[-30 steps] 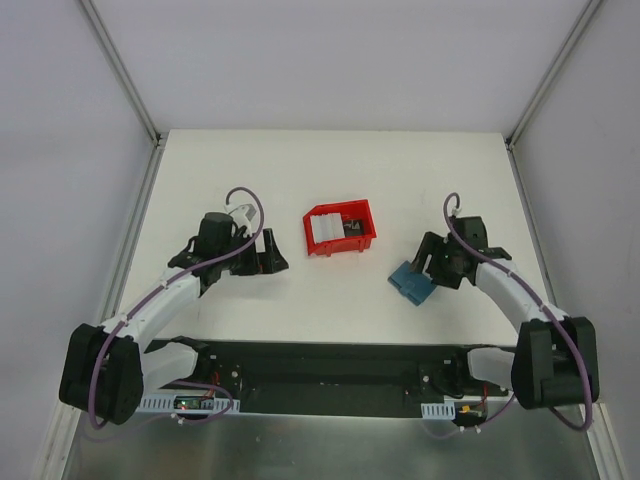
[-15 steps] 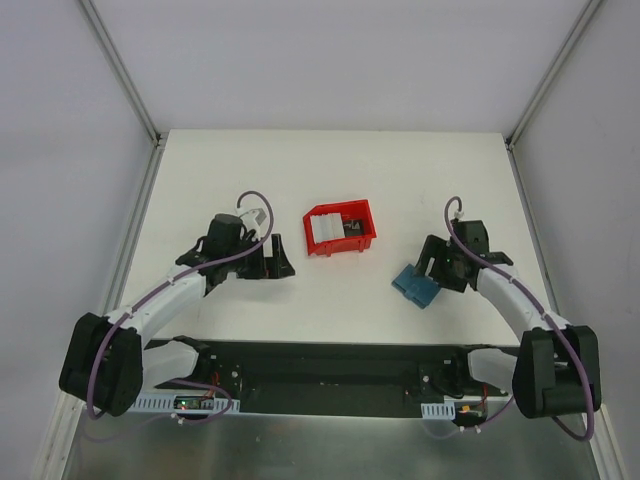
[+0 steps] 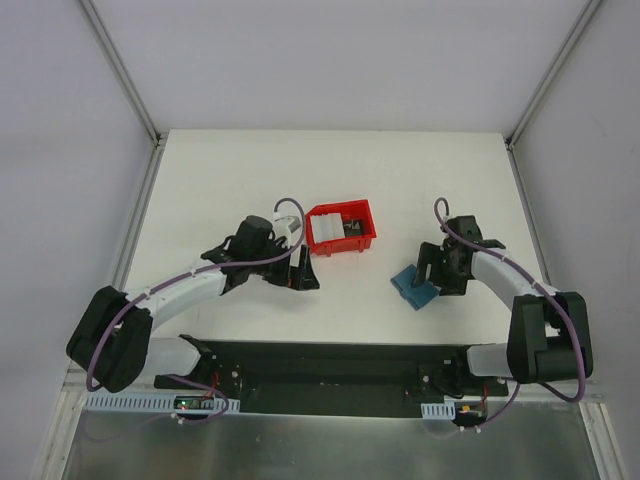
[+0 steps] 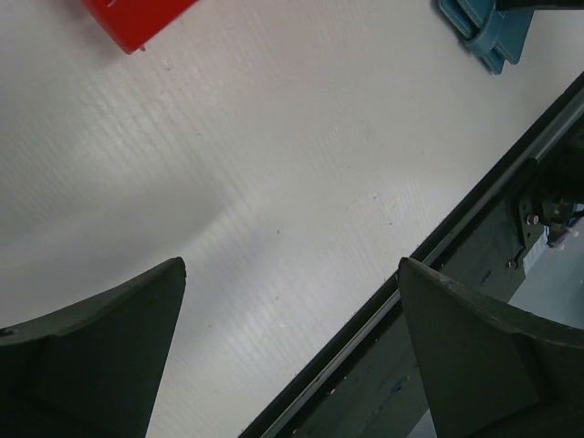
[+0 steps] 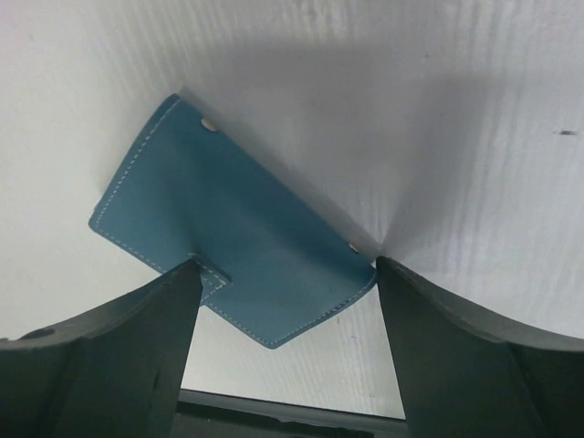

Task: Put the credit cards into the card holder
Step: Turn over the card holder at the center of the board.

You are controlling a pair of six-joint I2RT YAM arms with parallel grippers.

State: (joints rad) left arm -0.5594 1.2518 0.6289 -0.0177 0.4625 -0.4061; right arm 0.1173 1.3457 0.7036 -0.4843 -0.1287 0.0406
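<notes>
The teal-blue card holder (image 3: 410,286) lies at the right of the table. In the right wrist view the card holder (image 5: 228,237) sits between my right gripper's (image 5: 287,263) jaws. One fingertip (image 5: 187,274) is at its clasp tab and the other is at its far corner, and the jaws are closing across its width. White credit cards (image 3: 324,231) lie stacked in a red bin (image 3: 365,212). My left gripper (image 3: 303,273) is open and empty, just in front and left of the bin. The left wrist view (image 4: 292,265) shows only bare table between its fingers.
The red bin's corner (image 4: 137,23) and the card holder (image 4: 484,32) show at the top of the left wrist view. The black base rail (image 3: 330,365) runs along the table's near edge. Grey walls close in the sides.
My left arm has swung right, from well left of the bin to just by its front left corner. My right gripper has turned slightly, and the card holder has hardly moved.
</notes>
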